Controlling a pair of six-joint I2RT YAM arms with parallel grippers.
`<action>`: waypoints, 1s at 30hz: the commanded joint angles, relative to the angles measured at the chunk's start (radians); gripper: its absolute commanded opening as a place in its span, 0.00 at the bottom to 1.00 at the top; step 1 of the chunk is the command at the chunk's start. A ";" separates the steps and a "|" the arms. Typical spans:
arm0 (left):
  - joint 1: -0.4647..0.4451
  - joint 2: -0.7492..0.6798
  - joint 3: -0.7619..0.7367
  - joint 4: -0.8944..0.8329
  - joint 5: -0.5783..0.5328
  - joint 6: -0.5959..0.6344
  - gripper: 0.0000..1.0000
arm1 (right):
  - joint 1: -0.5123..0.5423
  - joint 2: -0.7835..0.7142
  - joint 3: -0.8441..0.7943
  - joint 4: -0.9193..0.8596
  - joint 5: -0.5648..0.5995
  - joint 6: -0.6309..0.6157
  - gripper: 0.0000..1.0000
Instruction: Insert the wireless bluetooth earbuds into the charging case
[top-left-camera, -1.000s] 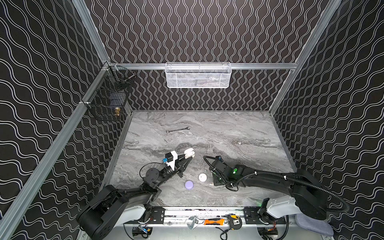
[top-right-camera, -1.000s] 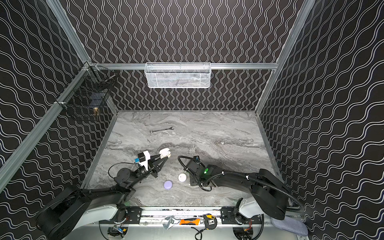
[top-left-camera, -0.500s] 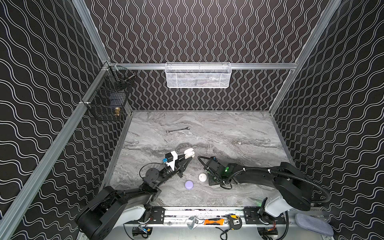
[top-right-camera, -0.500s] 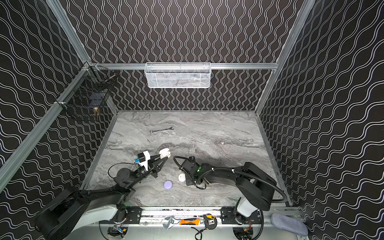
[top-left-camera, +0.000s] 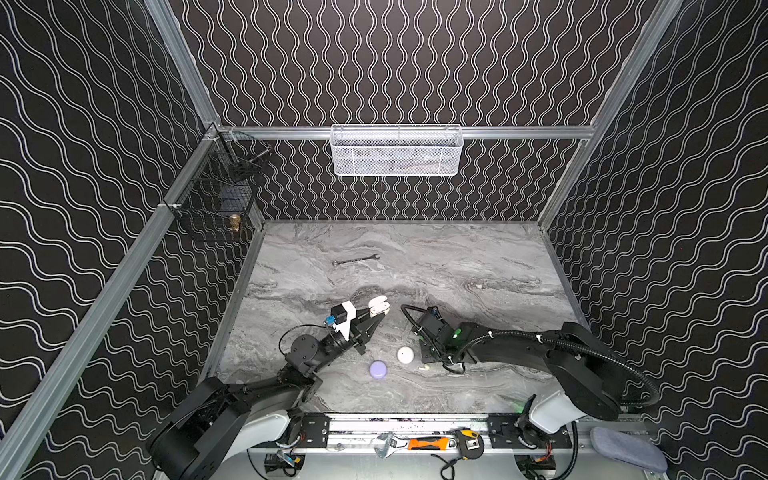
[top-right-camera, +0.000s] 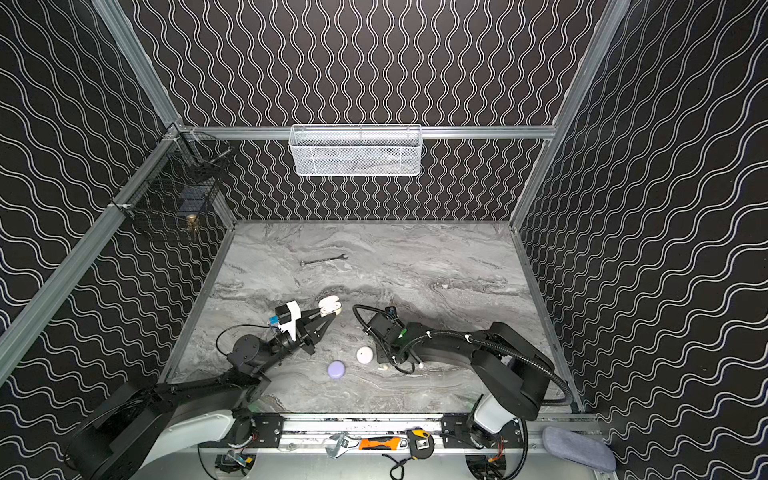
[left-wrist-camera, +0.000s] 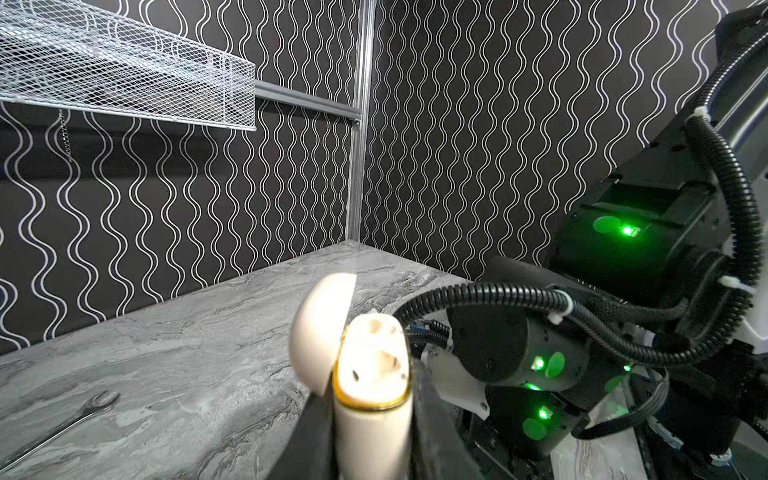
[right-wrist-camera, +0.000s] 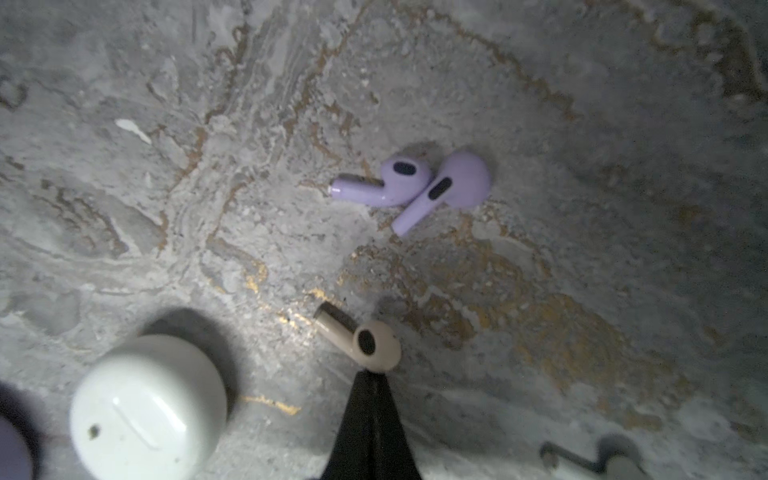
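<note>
Toward the left, a slim silver metal wrench (top-left-camera: 355, 261) lay flat on the grey marbled desk (top-left-camera: 478, 270), well apart from everything else. Nearer the front, the left end effector (top-left-camera: 375, 316) was clamped narrow around the body of a cream plastic charging case (left-wrist-camera: 370, 365). It held the case clear of the desk, with the hinged lid swung open and two sockets showing in the left wrist view.

To the right and closer to the front edge, a round lavender plastic case (top-left-camera: 378, 369) and a round white plastic case (top-left-camera: 405, 354) sat shut on the desk, near one another but not touching.

Just right of the white one, the right end effector (right-wrist-camera: 370, 376) pointed down at the desk with its black fingers pressed fully together. Their tips met the bulb of a cream stemmed plastic earbud (right-wrist-camera: 376, 343) lying on the desk. In the right wrist view it seemed merely touched rather than pinched, though the contact was too small to be sure. Two lavender stemmed plastic earbuds (right-wrist-camera: 388, 185) (right-wrist-camera: 455, 185) lay on the desk near it, touching each other at their bulbs and apart from the cream one.
</note>
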 joint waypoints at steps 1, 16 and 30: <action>0.002 0.006 0.000 0.021 0.005 0.014 0.00 | -0.015 0.013 -0.008 -0.040 0.022 -0.001 0.00; 0.001 -0.025 0.022 -0.048 0.028 0.025 0.00 | -0.040 0.046 0.036 0.004 0.025 -0.025 0.00; 0.001 -0.016 0.023 -0.043 0.024 0.019 0.00 | -0.042 0.088 0.112 -0.007 0.047 -0.043 0.04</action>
